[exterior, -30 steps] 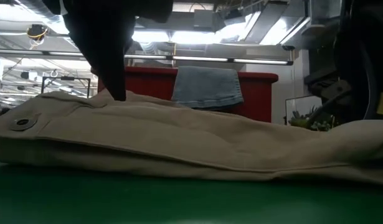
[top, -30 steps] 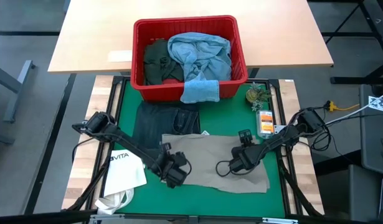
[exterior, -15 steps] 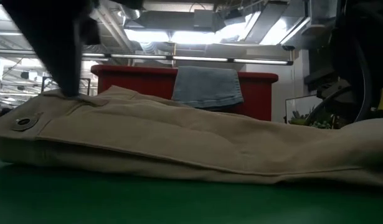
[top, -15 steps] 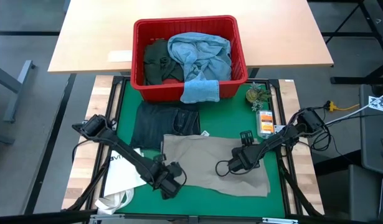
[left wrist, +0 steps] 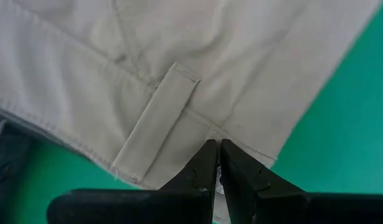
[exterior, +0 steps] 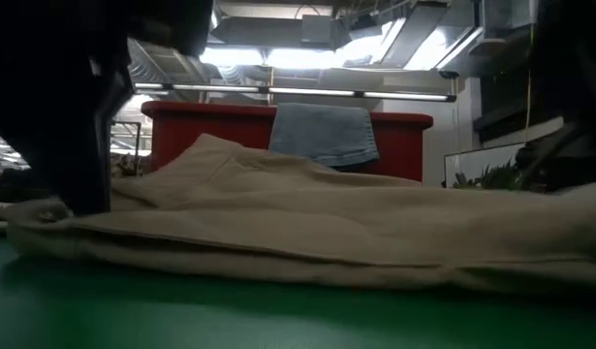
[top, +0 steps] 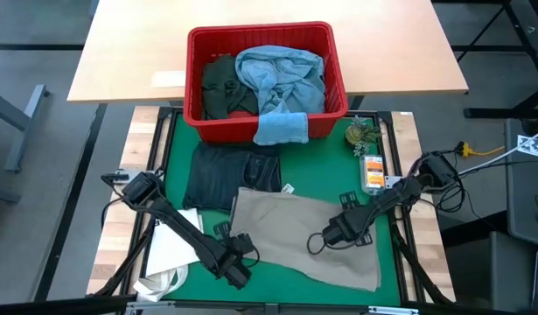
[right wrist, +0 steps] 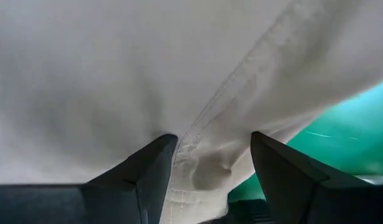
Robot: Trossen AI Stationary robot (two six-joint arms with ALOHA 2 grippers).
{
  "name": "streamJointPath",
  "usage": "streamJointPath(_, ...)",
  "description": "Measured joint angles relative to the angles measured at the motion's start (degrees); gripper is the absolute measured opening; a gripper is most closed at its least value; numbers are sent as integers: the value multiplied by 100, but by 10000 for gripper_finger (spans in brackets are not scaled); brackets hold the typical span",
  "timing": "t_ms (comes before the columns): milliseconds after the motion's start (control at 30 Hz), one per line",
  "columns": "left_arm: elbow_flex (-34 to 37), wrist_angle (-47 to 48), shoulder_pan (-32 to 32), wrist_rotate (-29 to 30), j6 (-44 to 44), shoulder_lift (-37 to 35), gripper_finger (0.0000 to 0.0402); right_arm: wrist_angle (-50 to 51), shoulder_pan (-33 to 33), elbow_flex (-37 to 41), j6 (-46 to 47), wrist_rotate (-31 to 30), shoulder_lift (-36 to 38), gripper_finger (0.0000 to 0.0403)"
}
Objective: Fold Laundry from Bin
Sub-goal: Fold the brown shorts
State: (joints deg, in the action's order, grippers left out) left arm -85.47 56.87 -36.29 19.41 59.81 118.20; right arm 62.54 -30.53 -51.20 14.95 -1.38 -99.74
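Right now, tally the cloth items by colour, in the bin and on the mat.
Khaki: 1, trousers on the mat
Dark navy: 1, jeans on the mat
Light blue: 1, jeans in the red bin, one leg over its rim
Dark green: 1, piece in the bin
Total: 4

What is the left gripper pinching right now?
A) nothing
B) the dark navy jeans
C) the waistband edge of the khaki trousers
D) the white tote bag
C: the left gripper is shut on the waistband edge of the khaki trousers, beside a belt loop.
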Motion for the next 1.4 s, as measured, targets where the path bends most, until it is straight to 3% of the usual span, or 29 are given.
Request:
streamJointPath(133, -13, 552, 53, 43, 25, 106, 18, -158, -259, -3, -46, 326, 0, 223)
streamJointPath(400, 4, 1490, 100, -32, 153, 87, 18, -516, -546, -509, -246, 353, -32, 223)
streamJointPath(567, -133, 1493, 32, -242, 155, -57, 18, -329, -566, -1178, -658, 233, -39, 223)
streamJointPath(833, -941, 1571, -209, 146, 111, -201, 18, 704, -712, -2419, -1040, -313, -37, 223)
streamJointPath(1000, -1156, 1510, -323, 206, 111, -201, 18, 751, -1114, -2810, -1097, -387, -33, 223)
streamJointPath(1200, -1178, 1119, -366, 215, 111, -201, 18, 40, -1846, -2844, -1086, -233, -26, 223)
streamJointPath(1400, -1178, 637, -350, 213, -116, -201, 18, -1323, -2561, -2844, -1079, -208, -26, 223)
